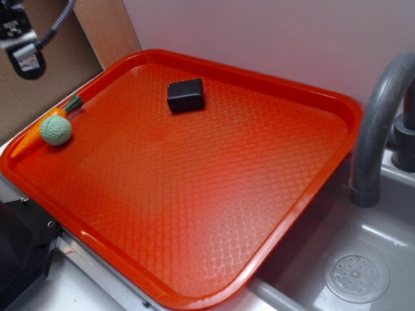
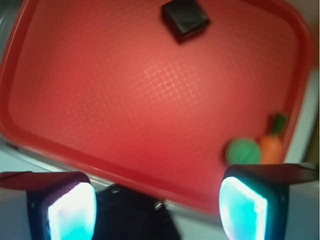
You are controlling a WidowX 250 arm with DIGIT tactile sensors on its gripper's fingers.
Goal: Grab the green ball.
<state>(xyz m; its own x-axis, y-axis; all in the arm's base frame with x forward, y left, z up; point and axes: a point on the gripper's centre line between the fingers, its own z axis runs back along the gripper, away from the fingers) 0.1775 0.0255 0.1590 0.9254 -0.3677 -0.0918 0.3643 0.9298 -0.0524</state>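
Tray (image 1: 194, 194): red, textured floor, raised rim, lying tilted across the counter with its right corner overhanging the sink (image 1: 369, 259). In the wrist view the tray (image 2: 125, 100) fills most of the frame, somewhat blurred.

Sink: grey, drain disc at lower right, grey faucet (image 1: 379, 123) curving up beside the tray's right edge.

Gripper (image 2: 157, 207): fingers spread wide, nothing between them. The two pads (image 2: 72, 210) glow pale cyan at the bottom of the wrist view, hanging over the tray's near rim and well above the tray floor. In the exterior view only a bit of black-and-white robot hardware with a cable shows at the top left corner; the fingers cannot be made out there.

Block (image 1: 185, 95): black, rounded corners, flat on the tray near its far edge, well apart from the other items. Block (image 2: 185, 19) at top of the wrist view.

Carrot (image 1: 40, 128): orange toy, green stem, lying along the tray's left rim. Carrot (image 2: 271, 145) also in the wrist view.

Ball (image 1: 56, 130): pale mint green, knitted-looking, resting on the tray at the left rim, touching the carrot. In the wrist view the ball (image 2: 243, 151) sits just above the right-hand pad, blurred.
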